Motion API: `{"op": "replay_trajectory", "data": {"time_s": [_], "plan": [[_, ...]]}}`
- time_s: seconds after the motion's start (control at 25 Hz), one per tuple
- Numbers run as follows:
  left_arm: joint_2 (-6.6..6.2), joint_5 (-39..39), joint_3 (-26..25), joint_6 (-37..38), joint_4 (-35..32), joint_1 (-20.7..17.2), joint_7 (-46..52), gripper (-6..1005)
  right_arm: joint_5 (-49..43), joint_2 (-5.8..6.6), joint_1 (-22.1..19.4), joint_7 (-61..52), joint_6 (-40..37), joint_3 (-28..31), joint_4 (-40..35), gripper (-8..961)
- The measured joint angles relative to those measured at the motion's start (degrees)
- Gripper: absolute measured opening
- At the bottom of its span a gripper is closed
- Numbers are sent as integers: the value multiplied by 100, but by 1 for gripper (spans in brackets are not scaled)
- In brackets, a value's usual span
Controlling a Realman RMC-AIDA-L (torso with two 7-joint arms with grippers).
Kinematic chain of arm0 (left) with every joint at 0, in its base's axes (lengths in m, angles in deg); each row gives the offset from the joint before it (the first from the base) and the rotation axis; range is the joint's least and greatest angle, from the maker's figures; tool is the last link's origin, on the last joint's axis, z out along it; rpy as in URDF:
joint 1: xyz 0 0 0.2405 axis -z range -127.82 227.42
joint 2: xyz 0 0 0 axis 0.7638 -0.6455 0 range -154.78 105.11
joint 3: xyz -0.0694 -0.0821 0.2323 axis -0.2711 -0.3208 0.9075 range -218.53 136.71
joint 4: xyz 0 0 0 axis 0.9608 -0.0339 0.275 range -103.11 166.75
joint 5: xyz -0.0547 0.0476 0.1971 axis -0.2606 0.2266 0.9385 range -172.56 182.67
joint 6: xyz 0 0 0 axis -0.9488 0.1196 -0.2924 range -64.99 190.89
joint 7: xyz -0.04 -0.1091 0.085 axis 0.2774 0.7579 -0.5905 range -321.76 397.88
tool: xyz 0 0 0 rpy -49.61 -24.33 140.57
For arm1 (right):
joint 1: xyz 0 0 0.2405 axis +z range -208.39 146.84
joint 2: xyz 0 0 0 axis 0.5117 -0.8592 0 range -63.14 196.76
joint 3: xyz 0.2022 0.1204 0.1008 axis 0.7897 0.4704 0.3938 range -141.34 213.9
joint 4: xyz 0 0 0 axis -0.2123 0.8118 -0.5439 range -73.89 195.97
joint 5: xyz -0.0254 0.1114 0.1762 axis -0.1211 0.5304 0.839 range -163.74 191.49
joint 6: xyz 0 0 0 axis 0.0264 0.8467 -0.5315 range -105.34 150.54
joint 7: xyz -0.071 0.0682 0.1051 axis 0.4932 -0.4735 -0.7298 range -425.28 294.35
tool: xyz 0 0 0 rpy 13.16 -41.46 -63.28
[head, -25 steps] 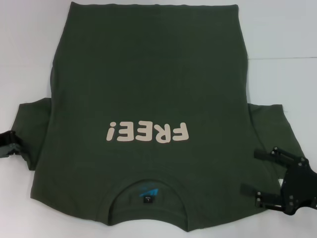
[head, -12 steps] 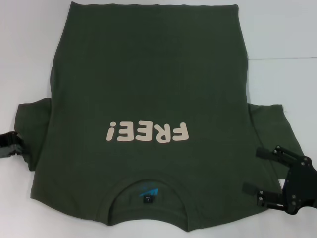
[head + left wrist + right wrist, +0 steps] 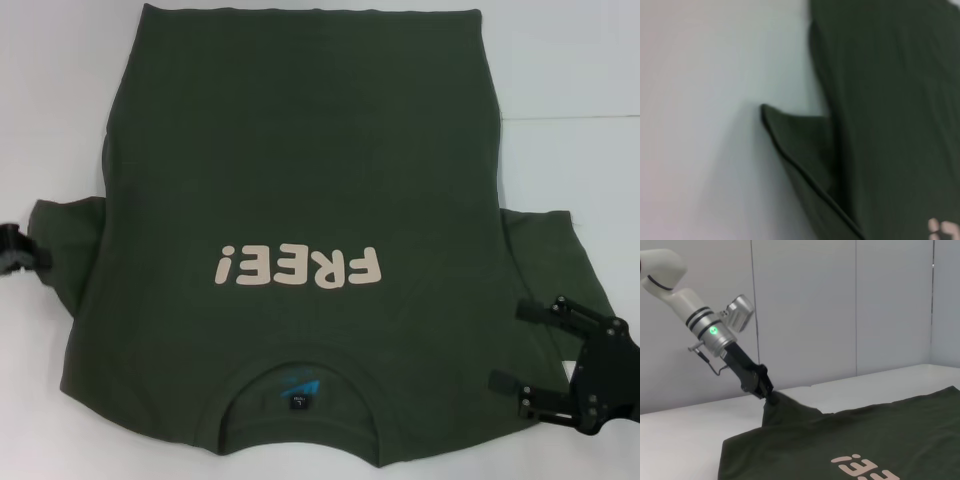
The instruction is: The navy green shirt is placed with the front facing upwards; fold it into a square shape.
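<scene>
**A:** Where's the left gripper [image 3: 767,391]?

**B:** At nine o'clock in the head view, on the outer edge of the left sleeve [image 3: 62,262]. The right wrist view shows its fingers pinching that sleeve, the cloth drawn up into a small peak.

**A:** And the right gripper [image 3: 515,345]?

**B:** At about four o'clock, its two fingers spread wide. They hover over the shoulder where the right sleeve [image 3: 555,262] joins the body, one finger towards the collar side, one towards the sleeve.

**A:** The navy green shirt [image 3: 300,170] itself?

**B:** Spread flat, front up, on the white table [image 3: 570,80]. The hem lies at twelve o'clock, the collar [image 3: 300,385] at six, and the cream "FREE!" lettering [image 3: 298,267] sits just above the collar.
</scene>
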Motion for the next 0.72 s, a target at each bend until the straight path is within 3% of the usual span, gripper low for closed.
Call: {"op": "replay_trajectory", "data": {"time_s": [0.32, 0.72], "plan": [[-32, -175, 9, 535, -939, 7, 118, 38, 0, 0, 11, 8, -40, 0, 5, 925], [-140, -151, 34, 447, -1007, 41, 141, 40, -4, 1, 16, 14, -86, 0, 11, 924]]}}
